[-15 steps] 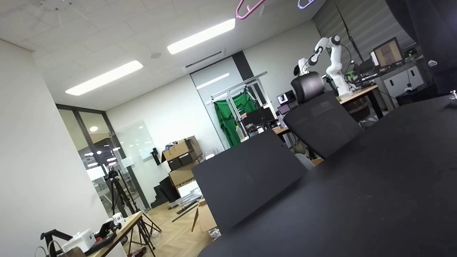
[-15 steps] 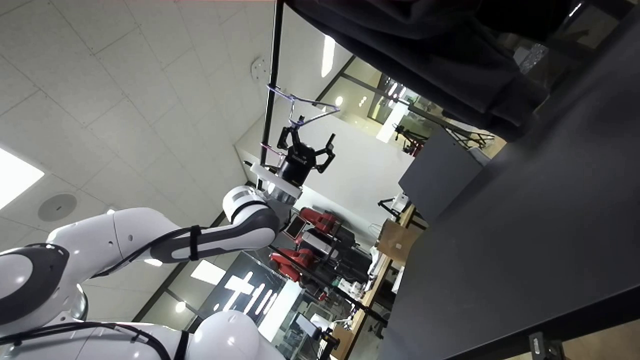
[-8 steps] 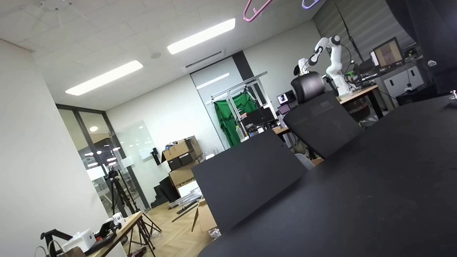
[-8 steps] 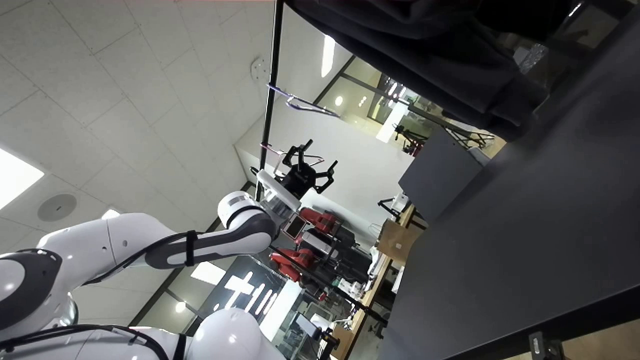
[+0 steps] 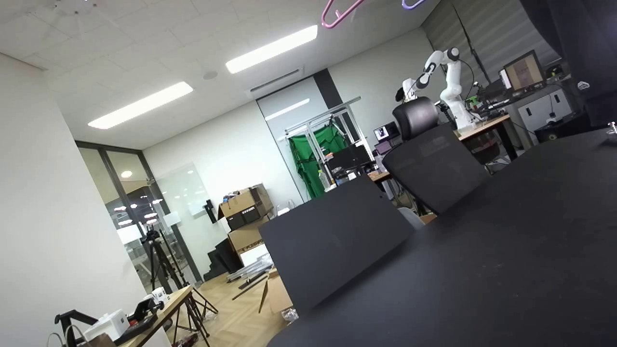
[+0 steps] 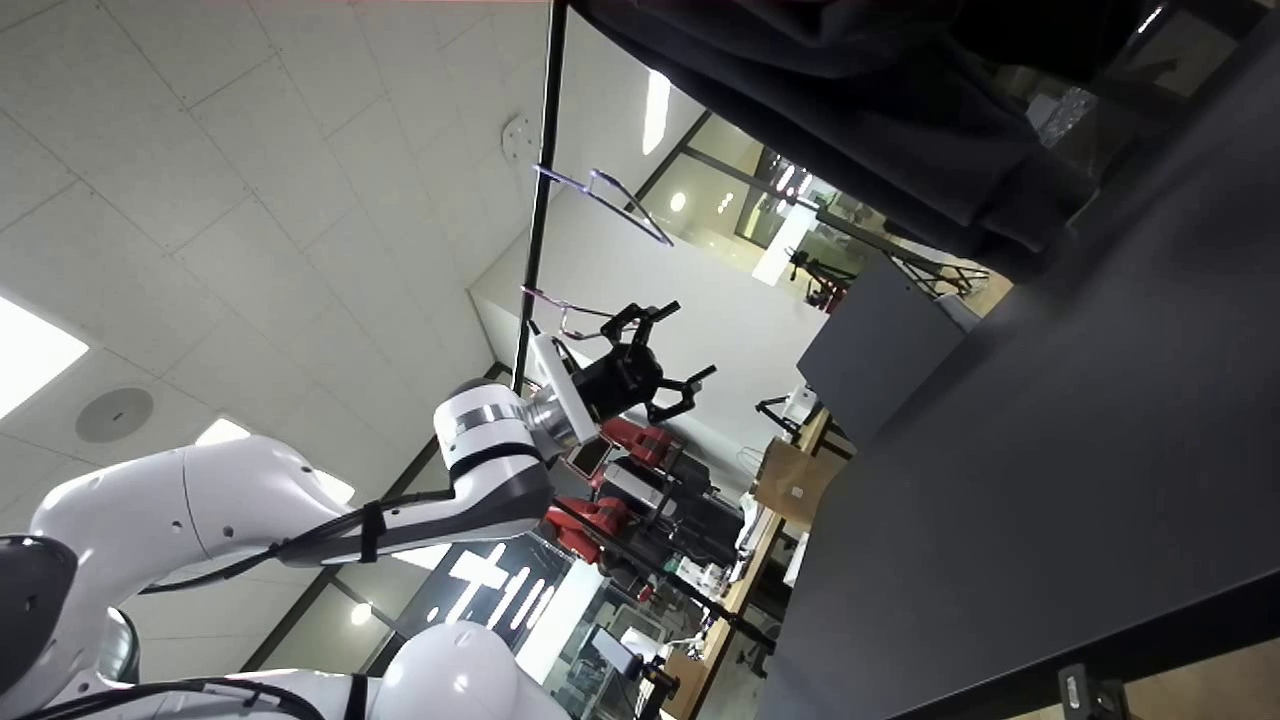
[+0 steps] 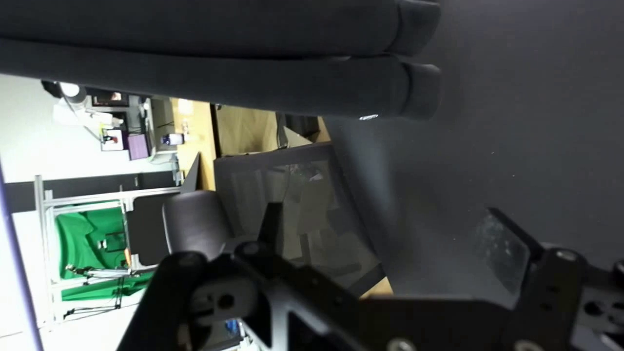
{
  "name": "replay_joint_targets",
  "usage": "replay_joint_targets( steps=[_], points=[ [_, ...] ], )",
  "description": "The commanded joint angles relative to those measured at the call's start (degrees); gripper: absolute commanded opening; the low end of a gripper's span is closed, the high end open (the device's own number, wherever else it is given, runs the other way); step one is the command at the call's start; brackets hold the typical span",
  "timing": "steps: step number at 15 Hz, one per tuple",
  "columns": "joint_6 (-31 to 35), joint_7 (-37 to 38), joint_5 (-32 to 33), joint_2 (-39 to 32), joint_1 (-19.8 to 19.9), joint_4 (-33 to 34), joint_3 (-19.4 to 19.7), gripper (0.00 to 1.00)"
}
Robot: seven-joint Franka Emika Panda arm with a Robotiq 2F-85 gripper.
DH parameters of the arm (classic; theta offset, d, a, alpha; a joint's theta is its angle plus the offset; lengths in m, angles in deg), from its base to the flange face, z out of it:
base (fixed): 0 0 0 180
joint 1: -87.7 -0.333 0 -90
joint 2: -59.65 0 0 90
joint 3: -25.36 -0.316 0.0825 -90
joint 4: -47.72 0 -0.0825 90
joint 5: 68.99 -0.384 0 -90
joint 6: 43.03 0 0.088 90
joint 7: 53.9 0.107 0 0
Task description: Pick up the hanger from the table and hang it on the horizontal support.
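The violet-purple hanger (image 6: pixel 590 188) hangs from the black bar (image 6: pixel 541 215), the horizontal support, in an exterior view. Only its curved end (image 5: pixel 413 6) shows at the top in an exterior view. A thin purple rod (image 7: pixel 18 258), likely the hanger, stands at the left edge of the wrist view. My gripper (image 6: pixel 690 340) is open and empty, apart from the purple hanger and near the pink one. In the wrist view its fingers (image 7: pixel 385 212) are wide apart with nothing between them. The black table (image 6: pixel 1000 480) lies beyond the fingers; it also shows in an exterior view (image 5: pixel 472 279).
A pink hanger (image 6: pixel 560 304) hangs on the same bar, close behind the gripper; its end also shows in an exterior view (image 5: pixel 332 23). Dark cloth (image 6: pixel 900 130) hangs over one side of the table. Dark panels (image 5: pixel 337 241) stand along the table edge.
My open gripper has moved away from the purple hanger, downward and to the right in an exterior view. The purple hanger has swung and turned on the bar; the pink hanger sways slightly.
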Motion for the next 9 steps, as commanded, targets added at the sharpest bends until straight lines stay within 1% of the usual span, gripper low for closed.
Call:
replay_joint_targets(
  steps=[1, 2, 3, 7, 9],
  points=[
    [-1.8, 0.0, -4.9, 1.4, 3.0, 0.1, -0.8, 1.0],
    [-3.9, 2.7, -6.2, 1.4, 4.1, 0.3, -1.6, 1.0],
    [-5.2, 3.5, -7.6, 1.4, 4.9, 0.3, -1.8, 1.0],
    [-12.2, 4.9, -16.1, 0.6, 7.1, 0.3, -2.3, 1.0],
    [-14.2, 6.0, -20.4, 0.5, 8.1, 0.3, -1.9, 1.0]
  ],
)
